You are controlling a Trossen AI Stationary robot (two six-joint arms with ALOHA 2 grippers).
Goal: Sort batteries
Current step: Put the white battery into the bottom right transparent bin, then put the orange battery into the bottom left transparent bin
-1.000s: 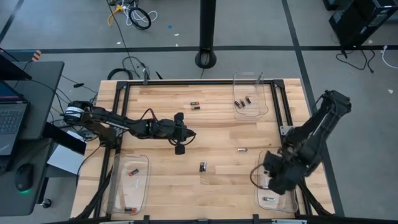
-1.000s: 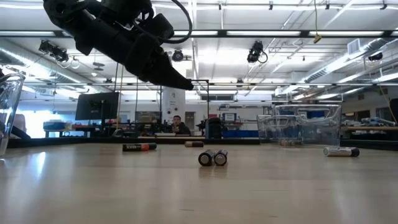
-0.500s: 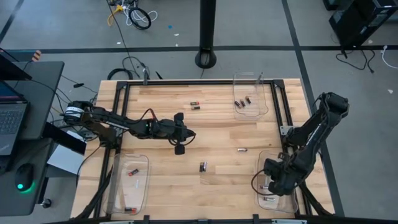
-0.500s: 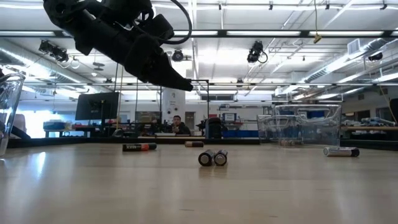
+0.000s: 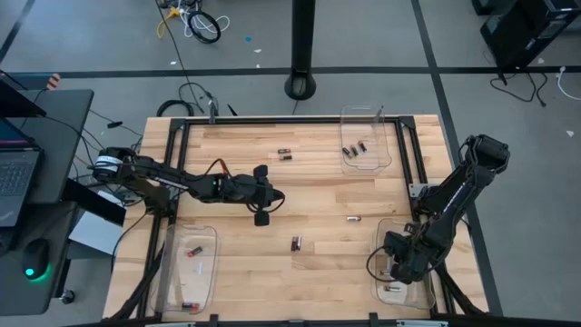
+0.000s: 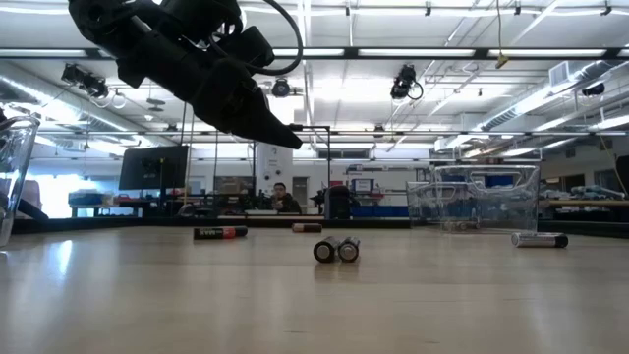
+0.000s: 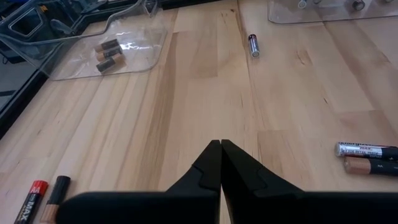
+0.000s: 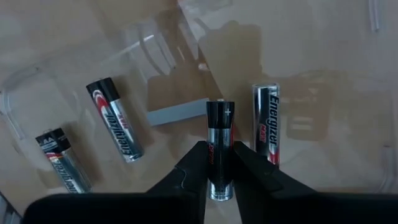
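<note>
One cell (image 8: 219, 149) is pinched in our right gripper (image 8: 219, 163) over the tray (image 5: 427, 291); we go low, then release gently beside the others.

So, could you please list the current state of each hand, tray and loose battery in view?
Left hand: shut, empty, above mid-table.
Right hand: shut on a battery, over the near-right tray.
Far tray: holds three batteries.
Near-left tray: holds batteries.
Pair of batteries: loose, lying side by side.
Grey battery: loose, alone.
</note>
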